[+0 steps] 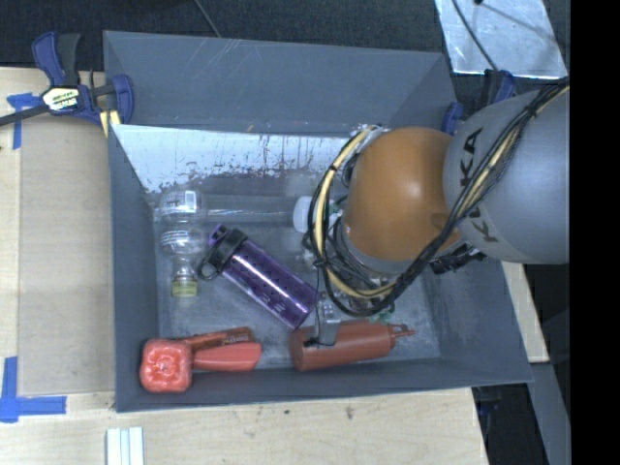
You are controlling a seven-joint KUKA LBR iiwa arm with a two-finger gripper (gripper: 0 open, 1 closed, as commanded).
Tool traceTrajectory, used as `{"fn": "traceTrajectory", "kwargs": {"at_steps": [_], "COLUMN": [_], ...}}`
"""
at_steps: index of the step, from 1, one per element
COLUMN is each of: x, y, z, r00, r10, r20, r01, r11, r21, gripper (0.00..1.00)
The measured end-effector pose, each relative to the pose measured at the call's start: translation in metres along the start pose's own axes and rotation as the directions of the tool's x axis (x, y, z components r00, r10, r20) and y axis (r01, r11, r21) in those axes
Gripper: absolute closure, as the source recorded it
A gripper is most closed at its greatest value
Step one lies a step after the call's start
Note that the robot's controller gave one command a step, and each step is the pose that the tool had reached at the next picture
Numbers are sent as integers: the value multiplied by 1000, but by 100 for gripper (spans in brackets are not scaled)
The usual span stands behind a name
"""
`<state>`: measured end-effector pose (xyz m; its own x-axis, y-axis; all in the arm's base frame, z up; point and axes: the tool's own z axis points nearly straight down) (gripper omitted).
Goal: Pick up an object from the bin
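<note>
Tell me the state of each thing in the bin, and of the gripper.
Purple bottle: lying on its side, slantwise in the middle, black cap on.
Brown bottle: lying on its side along the front.
Red mallet: lying flat at the front left.
Clear bottle: lying on its side at the back.
Small clear flask: at the left; upright or tipped, cannot tell.
Gripper: down at the brown bottle's left end.

grey rounded arm (528, 211) with black kuka lettering (475, 180), a glossy orange dome cover (397, 197) and looped black-and-yellow cables (332, 260).

Two clear containers (232, 204) (179, 257), one purple bottle (266, 281), one brown bottle (356, 345), one red toy (194, 360).
</note>
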<state>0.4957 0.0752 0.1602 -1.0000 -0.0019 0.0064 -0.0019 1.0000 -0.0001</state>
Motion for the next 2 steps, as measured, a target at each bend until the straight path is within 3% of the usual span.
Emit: {"fn": "traceTrajectory", "kwargs": {"at_steps": [1,2], "x": [-2,-16], "y": [0,6], "z": [-5,22], "r00": [1000,997], "r10": [2,82], "r20": [9,13], "r01": [-2,-82], "r11": [1000,997], "r21": [-1,-2], "gripper": [0,0]}}
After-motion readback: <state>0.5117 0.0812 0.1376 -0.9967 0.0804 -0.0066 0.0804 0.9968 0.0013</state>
